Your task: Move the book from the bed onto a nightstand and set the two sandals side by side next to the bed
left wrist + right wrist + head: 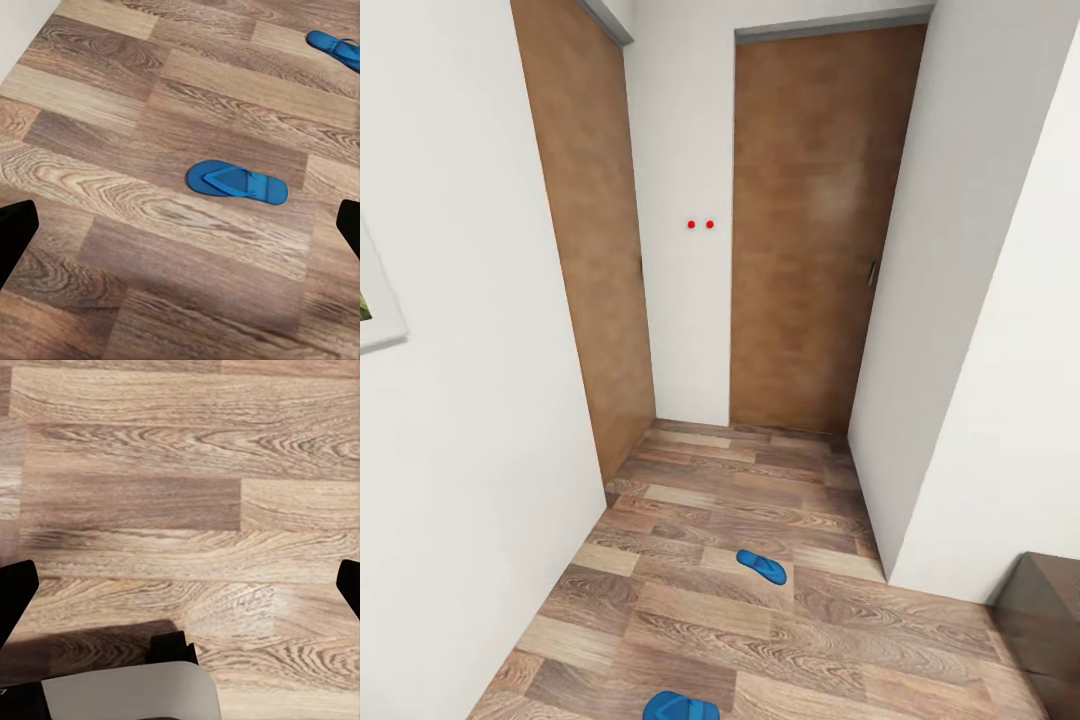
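Observation:
Two bright blue sandals lie on the wood-plank floor of a narrow white-walled passage. One sandal (762, 566) rests mid-floor; the other sandal (680, 707) is cut by the head view's lower edge. In the left wrist view the nearer sandal (237, 181) lies flat between and beyond the fingers, and the second sandal (337, 48) sits farther off. My left gripper (180, 229) hangs open above the floor, well apart from both. My right gripper (180, 592) is open over bare planks. The book, the bed and the nightstand are out of view.
Two brown wooden doors (815, 230) close the passage ahead and on the left. White walls (460, 450) stand close on both sides. A dark wooden piece of furniture (1045, 625) juts in at the lower right. A framed picture's corner (375, 305) hangs on the left wall.

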Robot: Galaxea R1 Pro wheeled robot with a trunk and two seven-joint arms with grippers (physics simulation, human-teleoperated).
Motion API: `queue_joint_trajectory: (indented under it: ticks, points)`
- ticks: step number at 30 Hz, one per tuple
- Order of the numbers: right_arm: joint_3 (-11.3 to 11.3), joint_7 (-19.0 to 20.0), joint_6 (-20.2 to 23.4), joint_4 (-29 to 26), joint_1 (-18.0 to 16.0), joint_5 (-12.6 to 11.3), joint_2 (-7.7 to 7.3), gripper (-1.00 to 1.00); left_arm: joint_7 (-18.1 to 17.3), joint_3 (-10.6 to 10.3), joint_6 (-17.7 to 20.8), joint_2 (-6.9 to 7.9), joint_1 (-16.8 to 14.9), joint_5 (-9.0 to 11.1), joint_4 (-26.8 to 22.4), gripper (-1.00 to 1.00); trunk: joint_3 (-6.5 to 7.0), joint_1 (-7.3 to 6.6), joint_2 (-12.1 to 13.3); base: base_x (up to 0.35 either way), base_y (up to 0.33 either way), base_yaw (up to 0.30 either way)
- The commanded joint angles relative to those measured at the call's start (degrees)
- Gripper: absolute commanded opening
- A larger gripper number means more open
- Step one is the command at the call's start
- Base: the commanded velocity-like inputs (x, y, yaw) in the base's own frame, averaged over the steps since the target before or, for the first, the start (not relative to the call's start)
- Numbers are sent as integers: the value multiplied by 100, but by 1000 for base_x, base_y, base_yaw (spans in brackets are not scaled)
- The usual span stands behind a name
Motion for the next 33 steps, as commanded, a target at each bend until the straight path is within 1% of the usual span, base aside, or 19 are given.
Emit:
queue_joint_trajectory:
  ticks: [1,11,21,29,33]
  points:
    - [-1,4,-20,3,-3,-28,0,100,-7,6,-12,-3,-2,42,0,100,-5,0,-3,0,0,-2]
    - [-13,5,-20,6,-3,-53,11,100,-7,4,-12,-3,-2,42,0,100,-5,0,-3,6,0,0]
    - [-16,5,-20,6,-3,-55,17,100,-1,10,-12,6,-2,42,0,100,-5,0,-3,260,0,0]
    - [-22,5,-20,4,-3,-55,11,100,-2,-19,-5,-19,-2,36,-27,100,-5,0,-3,52,0,0]
    - [-22,5,-20,4,-3,-55,9,100,-6,-7,-4,-9,-2,39,-27,100,-5,0,-3,5,0,0]
